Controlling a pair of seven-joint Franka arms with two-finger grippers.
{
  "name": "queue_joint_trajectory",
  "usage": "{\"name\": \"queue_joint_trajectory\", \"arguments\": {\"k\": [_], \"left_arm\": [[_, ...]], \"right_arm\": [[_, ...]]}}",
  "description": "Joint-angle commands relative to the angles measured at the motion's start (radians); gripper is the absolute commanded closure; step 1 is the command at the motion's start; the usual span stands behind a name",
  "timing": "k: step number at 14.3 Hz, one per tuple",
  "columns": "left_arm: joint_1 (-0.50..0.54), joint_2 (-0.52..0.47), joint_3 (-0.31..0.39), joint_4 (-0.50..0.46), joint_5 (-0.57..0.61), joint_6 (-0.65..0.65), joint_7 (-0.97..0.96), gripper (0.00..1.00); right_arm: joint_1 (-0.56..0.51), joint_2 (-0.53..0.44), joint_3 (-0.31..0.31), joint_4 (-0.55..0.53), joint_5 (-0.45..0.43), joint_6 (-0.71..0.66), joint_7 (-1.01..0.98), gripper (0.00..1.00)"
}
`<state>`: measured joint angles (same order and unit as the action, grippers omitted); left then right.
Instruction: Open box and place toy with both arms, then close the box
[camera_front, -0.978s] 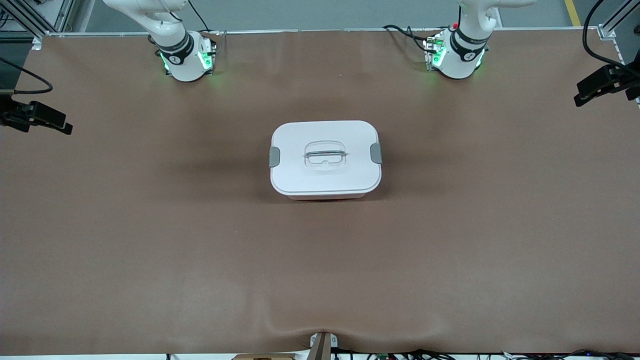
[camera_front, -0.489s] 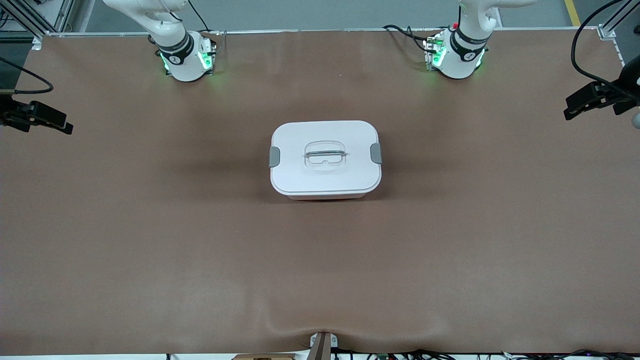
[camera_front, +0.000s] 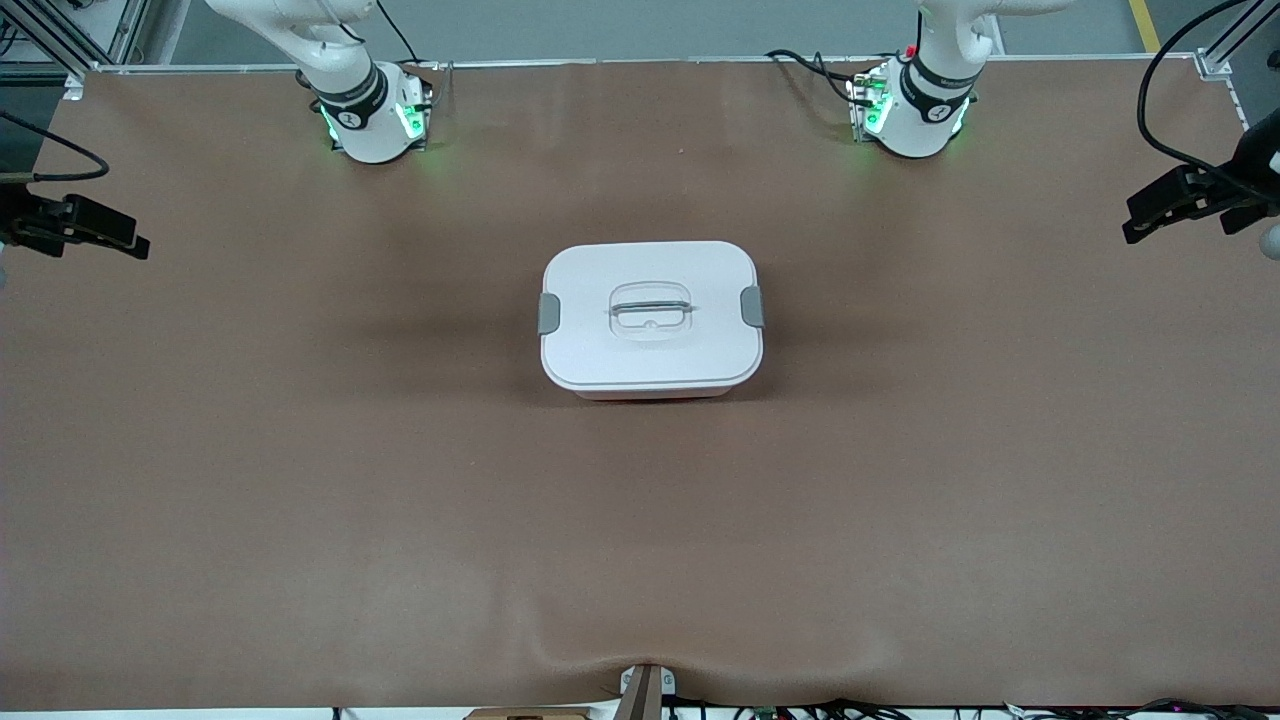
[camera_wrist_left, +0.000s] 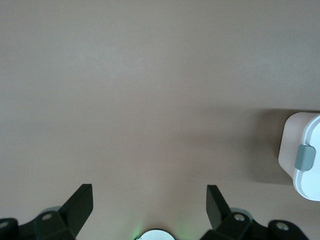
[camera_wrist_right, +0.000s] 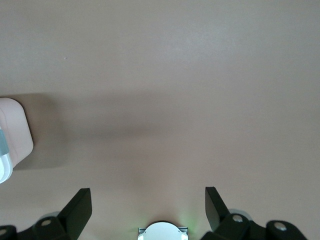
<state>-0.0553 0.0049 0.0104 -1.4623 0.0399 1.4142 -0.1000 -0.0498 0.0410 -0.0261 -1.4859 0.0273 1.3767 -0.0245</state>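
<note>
Box: we see the box (camera_front: 651, 318) standing at the middle of the table (camera_front: 300, 480), about midway between the two arms' ends, its white lid (camera_front: 650, 350) on.
Lid details: the recessed handle (camera_front: 651, 308) sits in the centre of the lid, and a grey clip (camera_front: 549, 313) is down on the end toward the right arm, with a second grey clip (camera_front: 752, 306) on the end toward the left arm.
Tub: only a thin pink strip of the tub (camera_front: 650, 395) shows under the lid's edge nearest the front camera.
Toy: we cannot find it in any view.
Left gripper: the left gripper (camera_wrist_left: 149, 207) is up over bare table at the left arm's end, well apart from the box, fingers (camera_wrist_left: 80, 202) spread wide and holding nothing; its wrist view catches one end of the box with a clip.
Right gripper: the right gripper (camera_wrist_right: 148, 207) is over bare table at the right arm's end, likewise well apart from the box, fingers (camera_wrist_right: 80, 205) spread and empty.
</note>
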Motion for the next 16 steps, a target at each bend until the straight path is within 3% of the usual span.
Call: {"name": "queue_joint_trajectory", "arguments": {"k": [1,16], "left_arm": [[-0.001,-0.016,0.0,-0.023,-0.014,0.017,0.017,0.0],[-0.001,-0.002,0.002,-0.02,-0.014,0.046,-0.001,0.0]], "right_arm": [[-0.011,-0.003,-0.001,0.006,0.016,-0.014,-0.014,0.0],[0.011,0.0,0.006,0.004,0.011,-0.004,-0.003,0.0]]}}
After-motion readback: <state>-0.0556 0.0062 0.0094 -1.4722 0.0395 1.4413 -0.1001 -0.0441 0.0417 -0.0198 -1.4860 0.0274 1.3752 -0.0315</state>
